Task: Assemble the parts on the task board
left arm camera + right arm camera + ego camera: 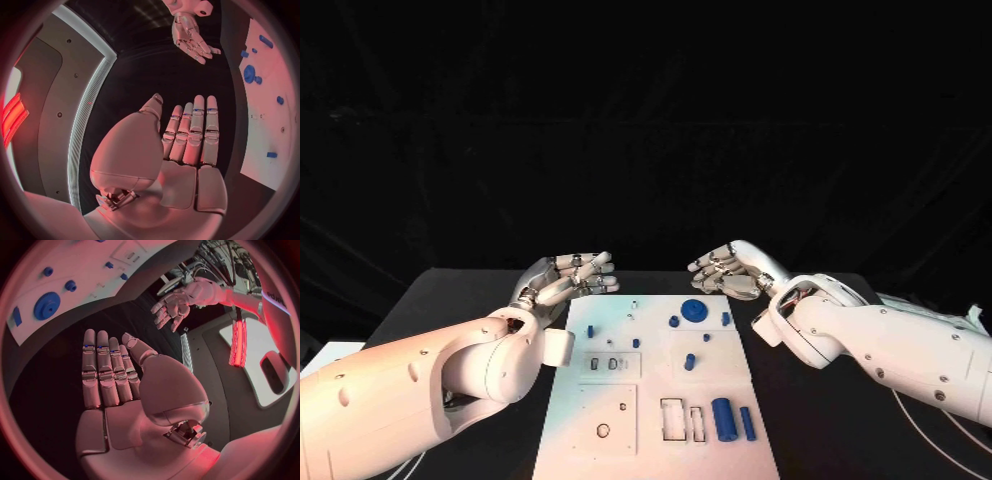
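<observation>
We see the left hand (567, 277) and right hand (733, 268) held empty, fingers loosely extended, at the far corners of the white task board (625, 440), where blue parts (723, 418) lie.

White task board (625, 420) on a black surface (459, 300), carrying small blue parts, including a round blue disc (694, 308) and a blue cylinder (724, 418). Both arms are white with silver hands.

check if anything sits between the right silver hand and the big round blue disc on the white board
Nothing visible does. The right hand hovers open beyond the white task board's far edge, and only bare board separates it from the round blue disc.
</observation>
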### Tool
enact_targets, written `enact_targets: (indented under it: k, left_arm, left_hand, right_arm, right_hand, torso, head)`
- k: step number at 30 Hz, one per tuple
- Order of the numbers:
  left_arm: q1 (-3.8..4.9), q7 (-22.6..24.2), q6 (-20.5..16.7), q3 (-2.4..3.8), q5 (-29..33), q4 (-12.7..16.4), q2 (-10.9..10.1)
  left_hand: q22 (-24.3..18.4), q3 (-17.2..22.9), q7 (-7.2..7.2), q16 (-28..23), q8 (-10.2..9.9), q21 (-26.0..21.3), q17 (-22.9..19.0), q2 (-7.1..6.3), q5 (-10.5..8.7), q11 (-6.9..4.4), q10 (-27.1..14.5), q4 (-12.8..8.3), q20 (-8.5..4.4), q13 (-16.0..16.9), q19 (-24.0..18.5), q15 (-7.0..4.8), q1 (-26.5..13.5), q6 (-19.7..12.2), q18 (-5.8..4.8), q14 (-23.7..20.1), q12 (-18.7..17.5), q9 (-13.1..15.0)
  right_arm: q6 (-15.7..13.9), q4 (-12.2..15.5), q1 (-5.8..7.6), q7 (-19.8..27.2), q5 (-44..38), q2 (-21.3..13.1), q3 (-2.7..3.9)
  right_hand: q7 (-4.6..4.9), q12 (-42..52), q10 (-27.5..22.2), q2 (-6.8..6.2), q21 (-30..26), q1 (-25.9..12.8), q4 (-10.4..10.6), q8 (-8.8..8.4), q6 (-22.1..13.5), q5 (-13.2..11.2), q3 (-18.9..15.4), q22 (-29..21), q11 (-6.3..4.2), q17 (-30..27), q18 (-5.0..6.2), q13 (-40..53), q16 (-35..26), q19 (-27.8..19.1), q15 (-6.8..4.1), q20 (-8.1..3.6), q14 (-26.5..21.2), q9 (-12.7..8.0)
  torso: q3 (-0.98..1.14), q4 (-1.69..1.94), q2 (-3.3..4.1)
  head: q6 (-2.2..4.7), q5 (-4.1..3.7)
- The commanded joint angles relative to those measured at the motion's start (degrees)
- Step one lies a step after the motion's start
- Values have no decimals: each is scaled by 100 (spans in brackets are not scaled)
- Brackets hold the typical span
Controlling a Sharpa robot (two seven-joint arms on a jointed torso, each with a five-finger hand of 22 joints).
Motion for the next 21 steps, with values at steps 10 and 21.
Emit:
enact_targets:
  k: [10,21]
  left_arm:
    - [76,-110,412,14,410,753,-330]
    - [159,-128,436,26,424,1146,-492]
  left_hand:
    - [-46,-103,36,-50,-154,-3,92,-17,-32,6,82,-129,-33,0,208,-21,19,72,67,203,-146,-12]
    - [-70,-116,47,-107,-179,-40,96,2,-32,18,84,-164,-23,2,189,-4,26,81,61,160,-171,-10]
  right_arm:
    - [1043,96,286,-1599,-3544,134,15]
    - [1565,63,361,-1956,-4101,265,15]
  right_hand:
    - [-280,-174,398,-458,1186,-170,256,-132,130,-412,23,565,-317,780,67,6,994,1330,-480,-535,1562,-20]
    - [-273,-162,75,-661,1777,-104,567,-113,144,-424,303,918,-287,1679,52,8,2046,1403,-496,-563,1501,-1]
  torso:
    - [-116,204,401]
    - [-159,262,603]
  head:
    - [79,-129]
    - [97,-211]
